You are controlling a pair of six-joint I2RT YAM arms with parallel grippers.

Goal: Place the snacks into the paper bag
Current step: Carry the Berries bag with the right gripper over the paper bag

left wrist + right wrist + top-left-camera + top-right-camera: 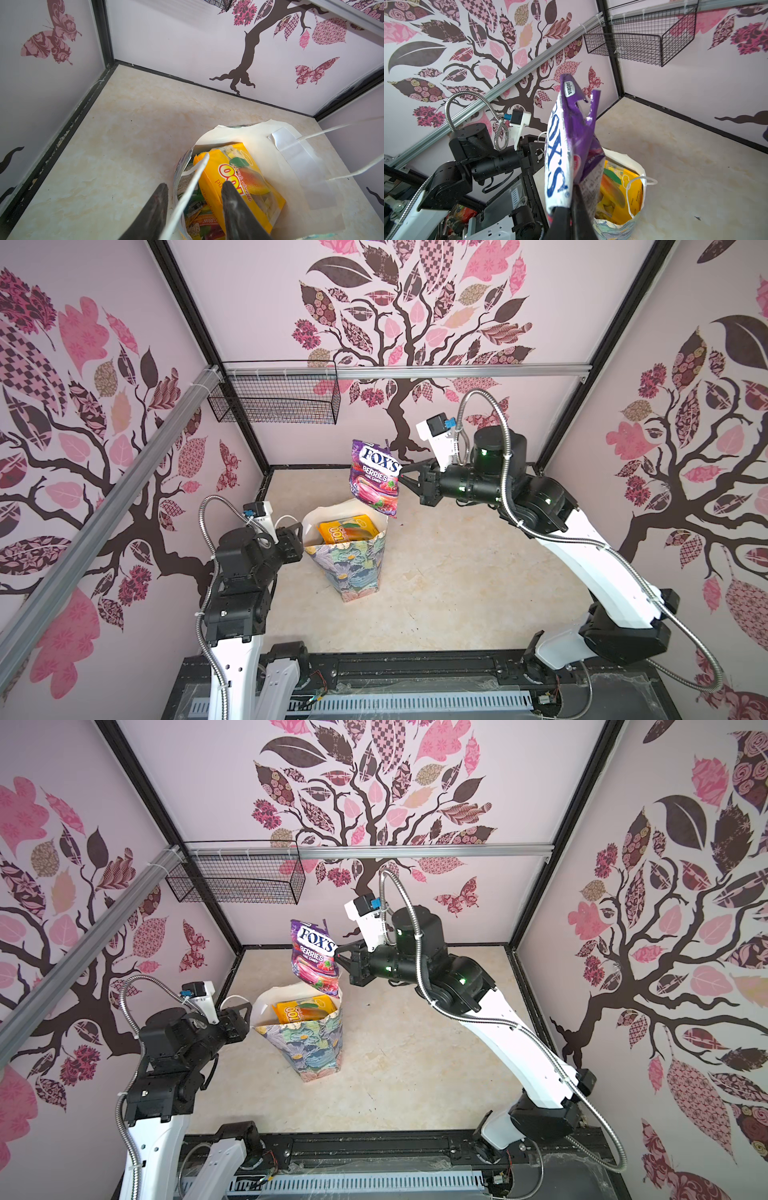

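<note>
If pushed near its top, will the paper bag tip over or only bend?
It may tip: the paper bag stands tall on a narrow base. Its rim looks crumpled, so it likely bends. The snacks inside may steady it.

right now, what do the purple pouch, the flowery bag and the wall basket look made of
The purple pouch: likely thin plastic film, glossy; it catches light and creases softly. The bag: looks like paper, matte floral print outside, white inside, with crisp folds. The basket: seems black-coated metal wire, an open see-through grid.
</note>
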